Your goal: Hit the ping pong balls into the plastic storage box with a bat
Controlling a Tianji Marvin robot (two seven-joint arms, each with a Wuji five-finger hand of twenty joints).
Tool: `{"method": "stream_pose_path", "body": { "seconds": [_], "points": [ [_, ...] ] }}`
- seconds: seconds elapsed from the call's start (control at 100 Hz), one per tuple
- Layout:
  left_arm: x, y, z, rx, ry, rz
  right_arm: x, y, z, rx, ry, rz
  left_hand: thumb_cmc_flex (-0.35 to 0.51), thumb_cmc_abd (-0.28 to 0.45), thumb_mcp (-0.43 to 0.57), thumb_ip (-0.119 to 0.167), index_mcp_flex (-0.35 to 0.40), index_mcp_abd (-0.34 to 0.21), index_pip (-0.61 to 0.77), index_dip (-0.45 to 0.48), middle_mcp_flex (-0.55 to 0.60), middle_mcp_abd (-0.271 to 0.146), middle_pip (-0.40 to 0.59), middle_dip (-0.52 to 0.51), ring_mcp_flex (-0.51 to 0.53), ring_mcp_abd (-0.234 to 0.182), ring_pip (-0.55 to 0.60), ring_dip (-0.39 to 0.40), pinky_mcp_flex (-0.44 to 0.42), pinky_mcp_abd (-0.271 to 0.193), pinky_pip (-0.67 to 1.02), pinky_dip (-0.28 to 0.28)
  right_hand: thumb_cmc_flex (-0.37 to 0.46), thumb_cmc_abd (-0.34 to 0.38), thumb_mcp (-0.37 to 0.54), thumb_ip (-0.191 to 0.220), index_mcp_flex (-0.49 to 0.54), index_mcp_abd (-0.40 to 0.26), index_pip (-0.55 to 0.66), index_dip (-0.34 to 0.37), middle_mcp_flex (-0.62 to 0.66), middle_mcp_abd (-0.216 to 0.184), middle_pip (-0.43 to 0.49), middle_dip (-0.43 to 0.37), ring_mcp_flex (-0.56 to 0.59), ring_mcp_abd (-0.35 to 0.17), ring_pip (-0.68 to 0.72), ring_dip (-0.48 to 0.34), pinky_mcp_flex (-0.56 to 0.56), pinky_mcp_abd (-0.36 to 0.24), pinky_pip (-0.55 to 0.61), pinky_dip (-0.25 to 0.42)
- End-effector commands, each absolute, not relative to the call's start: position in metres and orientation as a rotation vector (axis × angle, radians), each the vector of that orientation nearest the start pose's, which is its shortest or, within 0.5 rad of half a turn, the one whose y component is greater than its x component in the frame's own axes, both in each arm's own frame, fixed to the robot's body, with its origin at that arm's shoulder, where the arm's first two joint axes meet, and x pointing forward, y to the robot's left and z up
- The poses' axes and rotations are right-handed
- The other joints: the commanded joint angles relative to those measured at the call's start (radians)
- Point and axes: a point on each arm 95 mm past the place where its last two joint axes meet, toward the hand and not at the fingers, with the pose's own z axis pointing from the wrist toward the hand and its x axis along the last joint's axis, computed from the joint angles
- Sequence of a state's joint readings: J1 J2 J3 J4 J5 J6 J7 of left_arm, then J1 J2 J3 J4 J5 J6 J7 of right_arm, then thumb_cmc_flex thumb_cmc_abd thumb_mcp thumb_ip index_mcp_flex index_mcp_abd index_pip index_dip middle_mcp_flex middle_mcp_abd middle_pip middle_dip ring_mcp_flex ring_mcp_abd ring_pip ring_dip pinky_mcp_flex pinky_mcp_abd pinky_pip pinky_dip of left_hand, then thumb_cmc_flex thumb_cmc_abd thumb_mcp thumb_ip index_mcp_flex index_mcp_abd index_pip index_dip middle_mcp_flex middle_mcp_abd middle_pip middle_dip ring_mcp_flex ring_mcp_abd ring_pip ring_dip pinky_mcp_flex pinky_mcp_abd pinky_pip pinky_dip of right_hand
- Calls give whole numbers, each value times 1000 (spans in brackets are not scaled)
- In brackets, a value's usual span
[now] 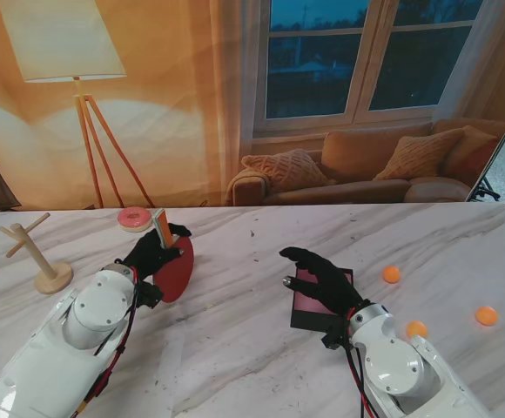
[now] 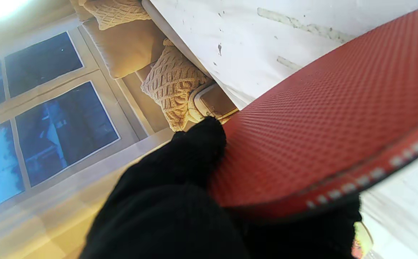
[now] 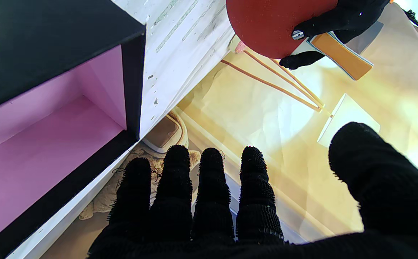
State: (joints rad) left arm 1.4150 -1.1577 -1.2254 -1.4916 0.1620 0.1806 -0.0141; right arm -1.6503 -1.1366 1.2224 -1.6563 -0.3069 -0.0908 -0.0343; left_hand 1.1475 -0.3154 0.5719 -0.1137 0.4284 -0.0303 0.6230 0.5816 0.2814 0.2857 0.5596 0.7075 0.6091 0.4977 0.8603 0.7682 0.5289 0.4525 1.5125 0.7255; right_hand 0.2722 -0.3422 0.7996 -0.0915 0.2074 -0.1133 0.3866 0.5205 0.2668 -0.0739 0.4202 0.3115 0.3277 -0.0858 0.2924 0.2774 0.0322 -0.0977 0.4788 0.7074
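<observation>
Marble table (image 1: 252,348) bears 3 orange balls (image 1: 392,274); left hand (image 1: 148,252) grips red bat (image 1: 176,270).

White marble-pattern table (image 1: 261,348), printed backdrop behind it, floor lamp (image 1: 70,52) on wooden tripod at left, dark-paned window (image 1: 357,57), tan sofa (image 1: 366,170) with knitted cushions (image 1: 287,170), warm orange light.

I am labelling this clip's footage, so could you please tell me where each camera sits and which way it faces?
Stand view: above the shoulders, looking down at the marble table; both arms, left hand, right hand.
Left wrist view: along the fingers, the red bat at right; a black-gloved fingertip shows.
Right wrist view: along the open fingers, past the storage box.
Shared: the bat shows in all three views; the box in stand and right wrist views.
</observation>
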Motion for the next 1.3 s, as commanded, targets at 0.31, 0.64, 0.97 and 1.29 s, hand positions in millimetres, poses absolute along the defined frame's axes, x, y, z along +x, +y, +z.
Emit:
{"method": "stream_pose_path", "body": {
  "seconds": [0.31, 0.64, 0.97, 1.29],
  "points": [
    [446, 7, -318, -2158, 796, -1836, 374, 23, -331, -2101, -1248, -2271, 143, 50, 269, -50, 174, 22, 102, -11, -79, -33, -38, -59, -83, -6, -126, -5, -48, -71, -51, -12, 2, 31, -30, 35, 12, 1, 8, 6, -32, -9, 3, 7, -30, 1, 8, 10, -2, -9, 14, 21],
    [445, 9, -319, -2142, 857, -1859, 374, 23, -331, -2100, -1250, -2266, 89, -82, 390, -59, -122, -43, -145, -141, -123, -64, -255, -101, -259, -53, -244, -95, -298, -23, -262, -232, 3, 31, -30, 36, 12, 2, 8, 6, -33, -9, 2, 7, -31, 2, 8, 10, -3, -9, 14, 22],
    [446, 4, -318, -2084, 801, -1890, 374, 24, -332, -2101, -1253, -2261, 124, -72, 383, -97, 268, 144, 405, 141, -100, -40, -112, -61, -272, -60, -224, -80, -325, -19, -277, -247, 3, 32, -31, 36, 13, 2, 8, 6, -33, -9, 2, 7, -32, 2, 9, 10, -4, -9, 13, 23],
    [446, 13, -322, -1983, 935, -1791, 374, 24, -332, -2104, -1252, -2260, -18, -179, 180, -37, 139, 237, 384, 44, -85, -6, -61, -84, -313, -43, -212, -79, -410, -118, -340, -119, 4, 33, -33, 36, 15, 3, 8, 6, -34, -8, 3, 8, -33, 1, 10, 10, -4, -9, 13, 24]
  ]
}}
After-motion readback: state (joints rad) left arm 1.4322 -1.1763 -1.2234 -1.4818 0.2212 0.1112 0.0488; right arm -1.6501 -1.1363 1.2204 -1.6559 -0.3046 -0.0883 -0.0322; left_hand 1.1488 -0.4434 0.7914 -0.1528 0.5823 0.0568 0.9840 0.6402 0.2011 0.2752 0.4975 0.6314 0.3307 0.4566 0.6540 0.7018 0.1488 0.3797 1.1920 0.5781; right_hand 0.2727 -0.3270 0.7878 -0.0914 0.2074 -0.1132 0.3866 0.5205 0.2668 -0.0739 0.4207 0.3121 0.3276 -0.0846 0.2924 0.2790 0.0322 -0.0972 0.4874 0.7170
